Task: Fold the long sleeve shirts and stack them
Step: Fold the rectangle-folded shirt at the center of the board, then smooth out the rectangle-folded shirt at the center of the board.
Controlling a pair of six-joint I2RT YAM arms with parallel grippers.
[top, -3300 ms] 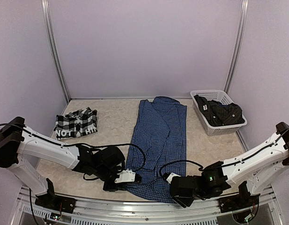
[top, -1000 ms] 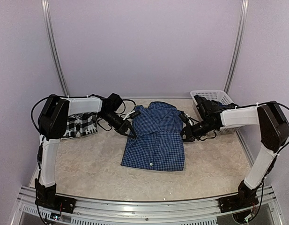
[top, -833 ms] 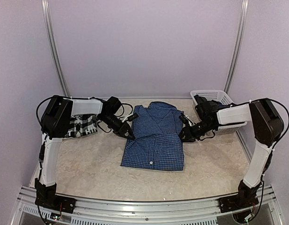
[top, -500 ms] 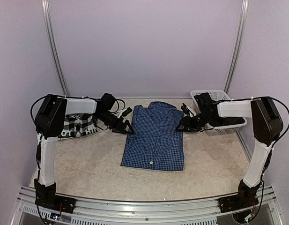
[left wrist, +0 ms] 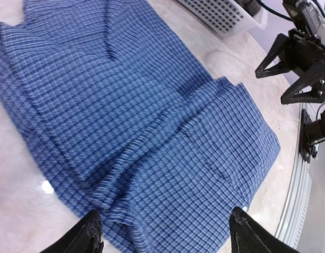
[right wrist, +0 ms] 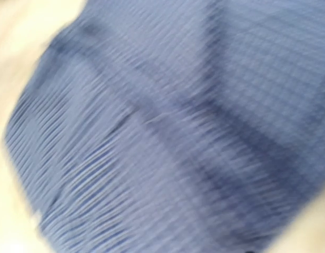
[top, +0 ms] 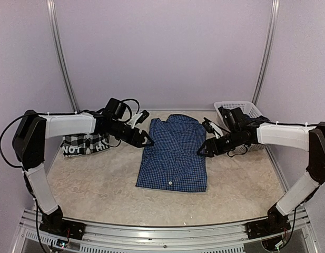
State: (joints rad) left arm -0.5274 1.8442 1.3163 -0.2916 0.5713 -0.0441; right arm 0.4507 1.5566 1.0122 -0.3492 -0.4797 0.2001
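Blue checked shirt (top: 174, 155) lies folded in a tidy rectangle at mid-table, collar toward the back wall. Left gripper (top: 145, 140) hangs at the shirt's left edge, fingers spread wide with nothing between them; its wrist camera shows both tips apart and only cloth below. Right gripper (top: 203, 149) sits opposite at the shirt's right edge, jaws parted and empty, plain to see from the left wrist camera. Its own wrist view is a smear of blue cloth, so whether it touches the fabric is hard to call. Black-and-white plaid shirt (top: 86, 143) rests folded at far left, partly behind the left arm. White basket (top: 244, 104) stands at the right rear, behind the right arm
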